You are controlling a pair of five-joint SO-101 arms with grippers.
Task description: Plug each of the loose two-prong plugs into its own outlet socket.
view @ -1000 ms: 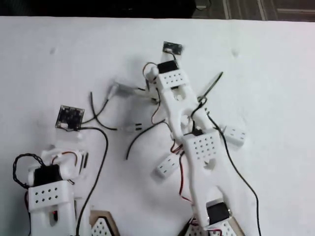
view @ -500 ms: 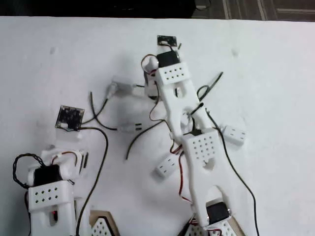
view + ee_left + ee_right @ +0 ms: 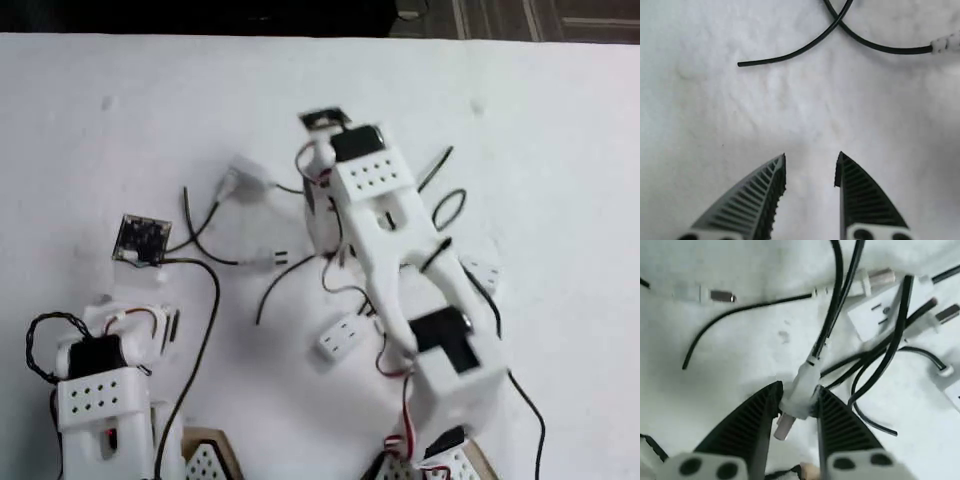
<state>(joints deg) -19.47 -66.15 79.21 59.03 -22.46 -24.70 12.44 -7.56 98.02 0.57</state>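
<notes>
My right gripper [image 3: 797, 389] is shut on a white two-prong plug [image 3: 803, 376] whose black cable [image 3: 832, 305] runs away across the table. In the high view this arm [image 3: 372, 190] stretches over the middle of the table and covers its own fingers. A second loose plug [image 3: 270, 260] lies left of it, and a third [image 3: 245, 180] farther back. One white outlet socket [image 3: 345, 335] lies beside the right arm; another [image 3: 482, 270] peeks out on its other side. My left gripper [image 3: 810, 162] stands open over bare table at the near left [image 3: 170, 330].
A small black circuit board [image 3: 142, 240] lies at the left with a black cable [image 3: 205, 300] running toward the near edge. Loose black cable loops [image 3: 448, 208] lie right of the right arm. The white table [image 3: 120, 110] has free room at the far left and far right.
The right arm has drawn back toward the near side and swung its wrist, carrying a plug along. The far-left plug has not moved. The left arm has kept still.
</notes>
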